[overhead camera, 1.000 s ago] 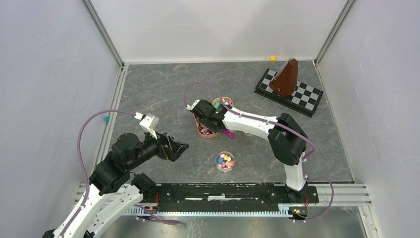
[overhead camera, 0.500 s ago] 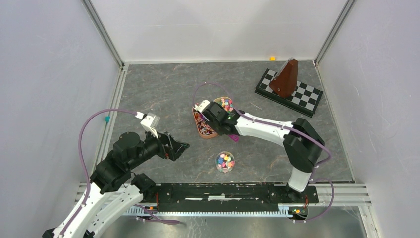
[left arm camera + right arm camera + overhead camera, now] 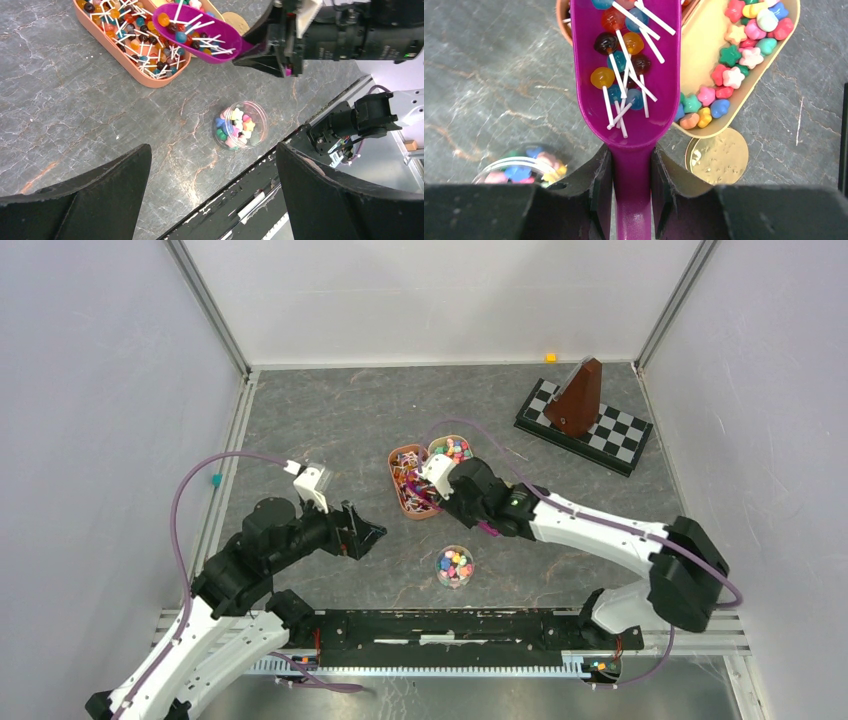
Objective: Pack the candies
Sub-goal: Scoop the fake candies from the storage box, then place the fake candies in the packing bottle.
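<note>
Scoop (image 3: 661, 107): glossy magenta plastic, smooth.
Table (image 3: 499, 75): grey marbled, matt, stone-look.
Candies (image 3: 733, 77): pastel, smooth, low sheen.
Lollipops (image 3: 602, 77): glassy translucent heads, matt white sticks.
Cup (image 3: 264, 122): clear plastic.
Round disc (image 3: 716, 157) by the tan tray (image 3: 704, 45): gold, dimpled, possibly metal.
Right gripper (image 3: 631, 152) jaws: matt black plastic.

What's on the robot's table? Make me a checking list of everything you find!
Surface: grey marbled table.
Job's things: star candies in tan tray; more in clear cup; lollipops in orange tray.
Clutter: gold disc beside tan tray; chessboard bearing brown pyramid.
Grippers: left gripper open, empty; right gripper shut on purple scoop loaded with lollipops.
Cables: purple cables loop from both arms.
Surroundings: white walls; small orange bit at back wall.
</note>
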